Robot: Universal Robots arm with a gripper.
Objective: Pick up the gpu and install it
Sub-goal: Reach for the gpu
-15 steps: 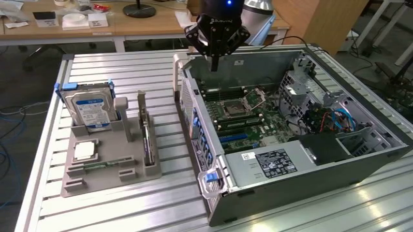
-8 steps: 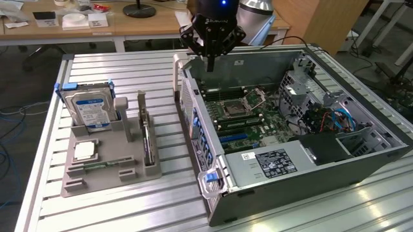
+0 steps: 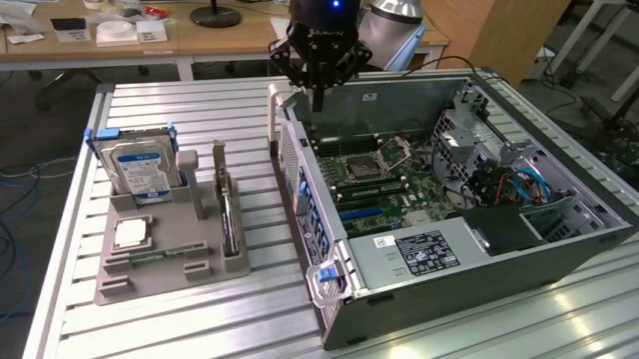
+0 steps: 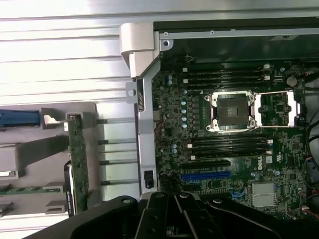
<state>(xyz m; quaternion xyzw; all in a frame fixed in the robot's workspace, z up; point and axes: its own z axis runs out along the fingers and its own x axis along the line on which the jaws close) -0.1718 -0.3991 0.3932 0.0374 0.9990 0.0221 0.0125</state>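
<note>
Well, the gpu [image 3: 227,213] sits untouched in the gray holder [image 3: 150,278], while the gripper [image 3: 317,103], squeezed closed and empty, hangs above the open computer case [image 3: 479,269].

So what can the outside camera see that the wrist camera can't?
Exterior view: the blue label on the hard drive, the power supply, the desk behind, and where the gripper hangs, shut, above the case's back wall. Wrist view: a silver finned block on the motherboard, seen from straight above. Both: the gpu standing on edge in the grey holder, the empty processor socket and the blue slot.
</note>
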